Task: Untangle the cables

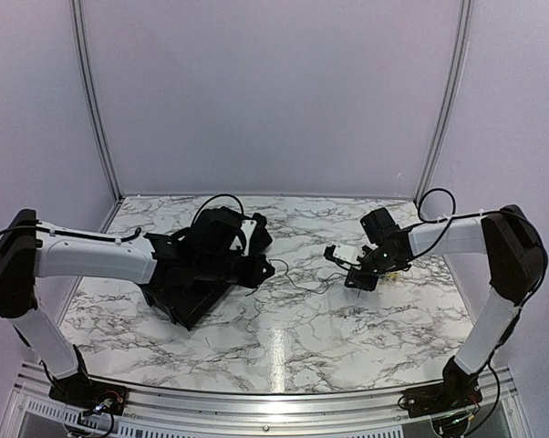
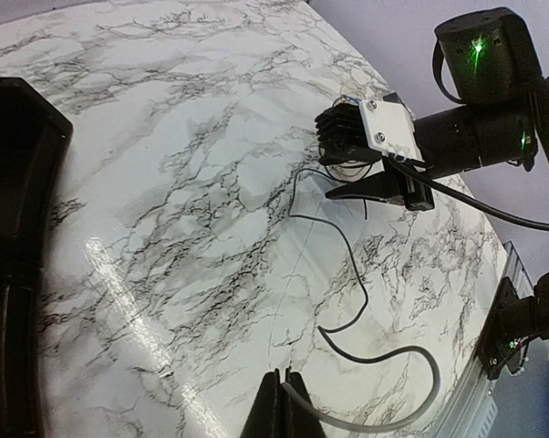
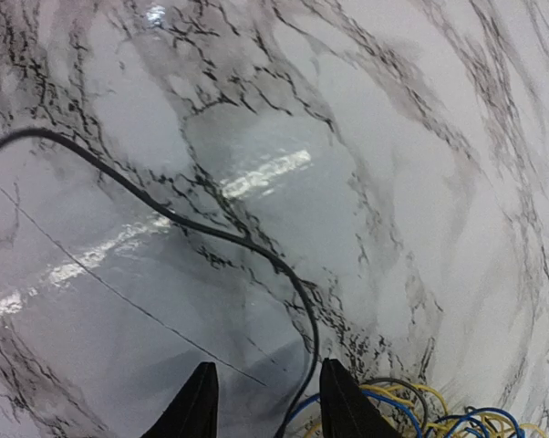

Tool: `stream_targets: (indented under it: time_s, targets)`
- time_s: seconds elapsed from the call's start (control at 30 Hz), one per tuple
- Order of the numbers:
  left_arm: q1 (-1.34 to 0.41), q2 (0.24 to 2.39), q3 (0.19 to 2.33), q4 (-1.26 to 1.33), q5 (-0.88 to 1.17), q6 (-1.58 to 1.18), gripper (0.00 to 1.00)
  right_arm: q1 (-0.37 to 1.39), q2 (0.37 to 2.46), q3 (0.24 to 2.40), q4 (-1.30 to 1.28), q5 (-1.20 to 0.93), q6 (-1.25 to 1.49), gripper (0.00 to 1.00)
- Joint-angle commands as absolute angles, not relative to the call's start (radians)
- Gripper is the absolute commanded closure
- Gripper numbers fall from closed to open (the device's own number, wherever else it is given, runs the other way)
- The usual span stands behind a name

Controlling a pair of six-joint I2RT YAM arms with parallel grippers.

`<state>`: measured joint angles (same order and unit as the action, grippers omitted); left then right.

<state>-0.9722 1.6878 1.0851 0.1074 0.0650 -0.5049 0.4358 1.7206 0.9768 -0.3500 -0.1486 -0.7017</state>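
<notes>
Black cable (image 2: 375, 359) runs from left tool (image 2: 281, 401), pinching it, toward spread right tool (image 3: 265, 370). Coloured cables (image 3: 411, 401) bunch beside it.

Marble-patterned table (image 1: 284, 342), black tray (image 1: 185, 301) at left, thin black cable (image 2: 349, 260) mid-table, blue-yellow cable tangle (image 3: 420, 411) right

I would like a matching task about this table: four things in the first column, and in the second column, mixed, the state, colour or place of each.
Things:
1 left jaws
2 right jaws
3 wire tangle
4 tray

Descriptions:
a open, with the long wire between them
b black, under the left arm
c shut on the long wire
d yellow and blue, beside the right jaws

Pairs: 1-c, 2-a, 3-d, 4-b
</notes>
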Motion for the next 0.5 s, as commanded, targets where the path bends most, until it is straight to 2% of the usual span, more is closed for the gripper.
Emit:
stream_targets:
  time_s: [0.0,0.07,0.13,0.3,0.47]
  targets:
    - [-0.960,1.564,1.094,-0.057,-0.053,-0.459,1.00,0.402,1.735,0.950,-0.280,-0.040,-0.685,0.68]
    - [-0.946,1.515,1.109,-0.134,-0.094,-0.442,1.00,0.393,1.759,0.938,-0.304,-0.035,-0.675,0.77]
    - [-0.928,1.454,1.141,-0.229,-0.148,-0.427,1.00,0.386,1.758,0.915,-0.302,-0.038,-0.660,0.81]
    - [-0.874,1.331,1.330,-0.513,-0.360,-0.389,1.00,0.385,1.689,0.873,-0.314,-0.071,-0.652,0.95]
    - [-0.781,1.251,1.470,-0.659,-0.464,-0.375,1.00,0.382,1.670,0.832,-0.318,-0.066,-0.655,0.99]
